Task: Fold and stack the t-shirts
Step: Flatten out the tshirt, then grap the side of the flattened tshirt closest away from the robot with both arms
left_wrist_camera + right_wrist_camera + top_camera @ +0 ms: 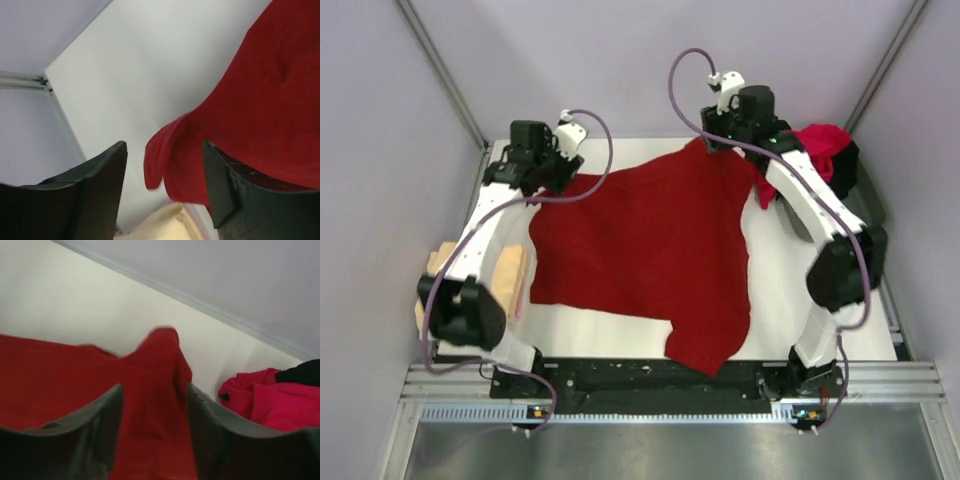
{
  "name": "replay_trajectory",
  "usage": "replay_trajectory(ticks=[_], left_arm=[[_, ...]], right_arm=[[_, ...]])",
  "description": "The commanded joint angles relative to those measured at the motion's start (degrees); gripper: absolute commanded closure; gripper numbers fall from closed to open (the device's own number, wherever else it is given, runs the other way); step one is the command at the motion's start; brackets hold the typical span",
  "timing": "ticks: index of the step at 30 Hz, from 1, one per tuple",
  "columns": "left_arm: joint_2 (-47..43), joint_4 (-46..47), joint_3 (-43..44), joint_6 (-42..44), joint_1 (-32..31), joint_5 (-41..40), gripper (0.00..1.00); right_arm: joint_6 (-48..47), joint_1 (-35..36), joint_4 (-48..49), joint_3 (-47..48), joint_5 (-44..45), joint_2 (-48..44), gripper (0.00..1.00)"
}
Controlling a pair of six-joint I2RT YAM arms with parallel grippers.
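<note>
Both claws are standing spread: the left claw is straddling a curled corner of the dark maroon t-shirt, and the right claw is bracketing a raised peak at its far edge, neither one pinching cloth. We are judging the danger to be a thin bite. Closing on so little soft cotton, a claw could be letting the hem slide out, or one side could be lifting ahead of the other and skewing the fold. The shirt is lying spread but rumpled across the smooth white counter, matte and limp, one lobe reaching the near edge. The bright red t-shirt and the black t-shirt are bunching together at the far right, while the pale beige t-shirt is sitting at the left, apparently folded.
</note>
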Motion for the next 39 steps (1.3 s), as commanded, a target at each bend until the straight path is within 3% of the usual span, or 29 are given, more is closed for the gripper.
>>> replay_trajectory(ticks=[1,4,6,12,15,20,29,33,34,36,39], left_arm=[[12.11,8.29,9.22,-3.42,0.12,-6.29,0.28],[17.32,2.15,15.92,-3.69,0.03,-11.24,0.27],[14.62,0.11,13.49,-2.21,0.03,-8.54,0.27],[-3.38,-2.17,-12.5,13.68,-0.23,0.89,0.34],[-11.65,-4.37,-25.77,23.35,-0.15,-1.74,0.37],[-21.42,-0.34,-44.6,33.83,-0.15,-7.45,0.29],[-16.52,11.88,-53.15,36.21,1.61,-11.51,0.28],[-12.91,14.25,-54.73,35.25,1.7,-10.63,0.31],[-12.21,15.13,-54.91,34.72,1.61,-10.63,0.33],[-10.89,16.01,-55.0,33.67,1.61,-10.63,0.5],[-10.62,15.4,-54.65,32.09,1.7,-10.1,0.89]], right_arm=[[4.3,-3.57,-2.85,16.0,7.54,12.22,0.34],[5.71,-3.84,-17.1,24.21,10.98,17.62,0.32],[6.15,-3.66,-18.62,18.55,11.6,14.13,0.32],[16.33,-0.33,-18.62,-16.5,15.99,-8.62,0.33],[21.87,1.96,-20.02,-30.49,15.04,-17.6,0.36],[32.14,7.48,-22.84,-47.47,10.99,-27.8,0.37],[51.48,29.36,-21.0,-61.46,10.64,-31.16,0.36],[56.15,33.25,-16.0,-64.8,6.6,-29.67,0.36],[56.33,33.69,-14.42,-65.68,4.42,-28.97,0.36],[56.25,33.78,-12.83,-67.44,2.38,-27.03,0.42],[56.16,33.78,-11.16,-69.99,1.32,-26.5,0.78]])
